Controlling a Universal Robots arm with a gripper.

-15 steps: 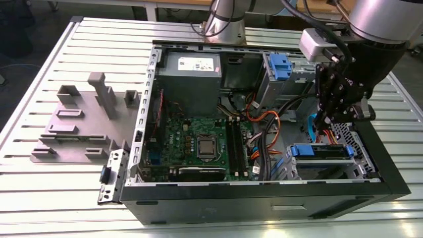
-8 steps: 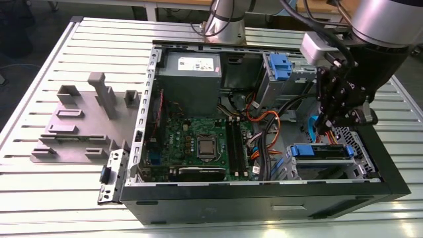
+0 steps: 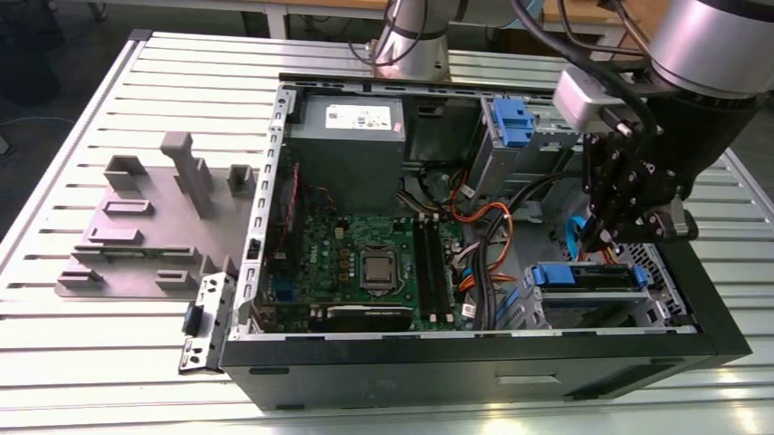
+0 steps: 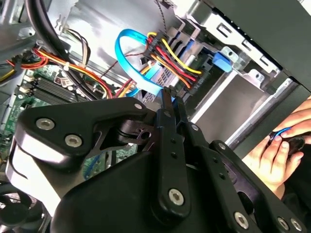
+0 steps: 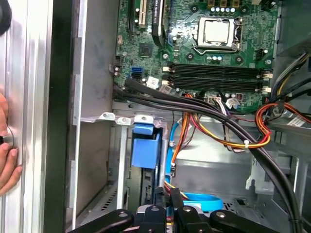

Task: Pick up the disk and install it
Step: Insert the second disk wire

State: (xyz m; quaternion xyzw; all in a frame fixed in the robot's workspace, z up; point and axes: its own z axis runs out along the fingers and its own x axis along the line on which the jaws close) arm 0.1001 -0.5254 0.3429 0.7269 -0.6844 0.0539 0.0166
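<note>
– Disk [image 3: 589, 277] first: where does it sit?

– Lower right of the exterior view, lying flat in the lower drive bay of the open computer case [image 3: 484, 349]. Its blue carrier rail shows at both ends of the black body. It looks seated in the bay, probably so the rails ride in the bay's guides.

– And the gripper [image 3: 629, 231]?

– Just above the disk, at the right of that frame, pointing down into the case. In the second wrist view its fingertips [image 4: 167, 99] look pressed together at centre frame, with the end of the blue cable apparently between them — closed and holding it. My guess is that closed fingers keep hold of that cable beside the red, yellow and orange cable bundle [image 4: 170, 60].

– Anything else nearby?

– A person's hand [image 4: 272, 155] at the right edge of the second wrist view, outside the case wall, well clear of the arm.
</note>
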